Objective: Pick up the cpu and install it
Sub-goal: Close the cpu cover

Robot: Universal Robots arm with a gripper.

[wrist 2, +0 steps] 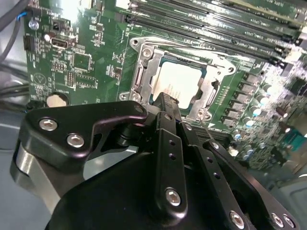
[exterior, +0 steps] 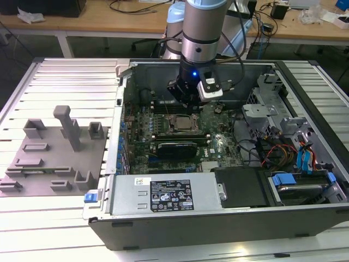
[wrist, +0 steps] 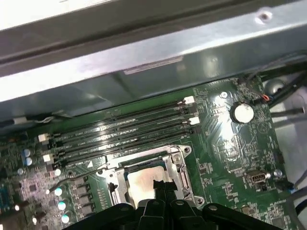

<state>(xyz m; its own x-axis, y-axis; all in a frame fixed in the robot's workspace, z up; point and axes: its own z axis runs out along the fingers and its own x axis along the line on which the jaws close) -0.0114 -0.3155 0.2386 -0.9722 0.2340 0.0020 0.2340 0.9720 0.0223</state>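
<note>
The cpu [wrist 2: 180, 81] lies flat inside the metal-framed socket [wrist 2: 144, 72] on the green motherboard, its silvery top facing up. It shows in the first wrist view as well [wrist: 144, 181], and in the exterior view [exterior: 180, 121] near the middle of the open computer case. My gripper [exterior: 192, 106] hangs just above the cpu's far edge. In both wrist views its black fingers [wrist 2: 169, 139] run together to one narrow tip over the chip, so the gripper [wrist 2: 164, 98] [wrist: 159, 184] is shut with nothing held.
Memory slots [wrist: 124, 132] run along one side of the socket, close to the case wall [wrist: 144, 72]. A power supply with a black label [exterior: 169, 195], drive bays and cables [exterior: 283, 147] crowd the case. A grey fixture block [exterior: 54, 158] sits at the exterior view's left.
</note>
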